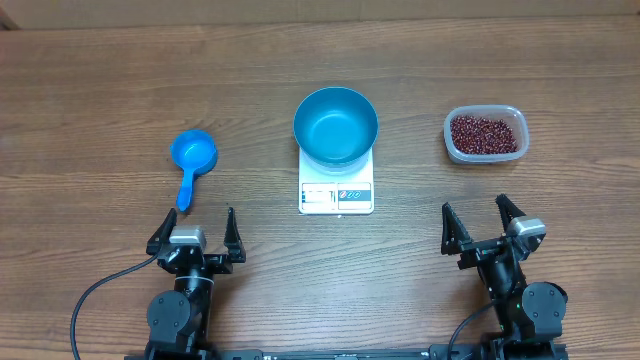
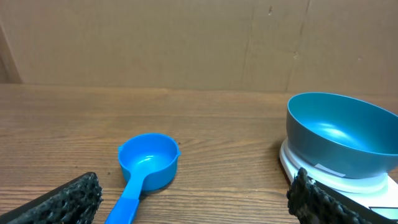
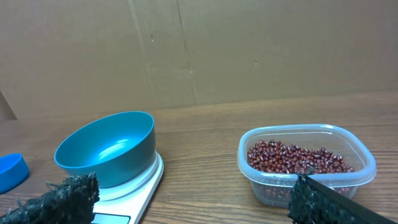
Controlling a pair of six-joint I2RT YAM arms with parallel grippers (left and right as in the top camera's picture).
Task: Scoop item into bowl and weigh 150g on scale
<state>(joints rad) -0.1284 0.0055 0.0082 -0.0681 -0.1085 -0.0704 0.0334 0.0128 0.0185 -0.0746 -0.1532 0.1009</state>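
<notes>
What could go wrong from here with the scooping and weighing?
The bowl overhangs the small scale, so a bump from the scoop might tip or shift it. The scoop lies far left, the beans in the clear tub far right; reaching across could knock the bowl or spill beans.

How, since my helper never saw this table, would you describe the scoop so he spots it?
On the wooden table, find the white scale in the middle with the blue bowl on it, then look toward the left arm's side. The scoop lies there alone, ahead of the left pincer. It is the only thing with a handle: a small, empty, bright blue cup.
</notes>
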